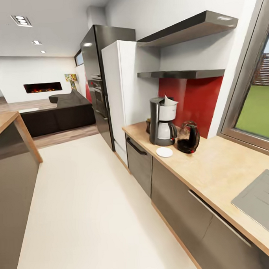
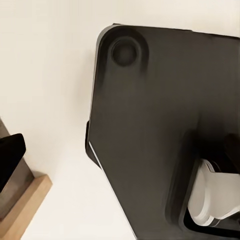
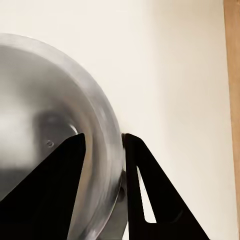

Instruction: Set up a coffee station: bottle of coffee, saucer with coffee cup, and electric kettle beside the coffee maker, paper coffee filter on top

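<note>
On the kitchen countertop (image 1: 215, 165) stands the coffee maker (image 1: 161, 123) with the paper coffee filter (image 1: 169, 100) on its top. The electric kettle (image 1: 188, 137) sits right beside it. In front of both lies the bare white saucer (image 1: 164, 152). A small dark shape, which I take for the bottle of coffee (image 1: 148, 126), peeks out from behind the maker. The kitchen shelf (image 1: 182, 73) looks bare. My right gripper (image 3: 104, 137) is shut on the rim of a silvery-grey round vessel, the coffee cup (image 3: 45, 115). My left gripper (image 2: 120, 150) is open over my dark base (image 2: 150, 110).
A grey sink drainer (image 1: 261, 201) is set into the worktop at the near right. A white tall cabinet (image 1: 122, 91) and a dark fridge (image 1: 96, 81) close the counter's far end. An island with a wood edge (image 1: 20, 136) stands at the left, with white floor (image 1: 82, 200) between.
</note>
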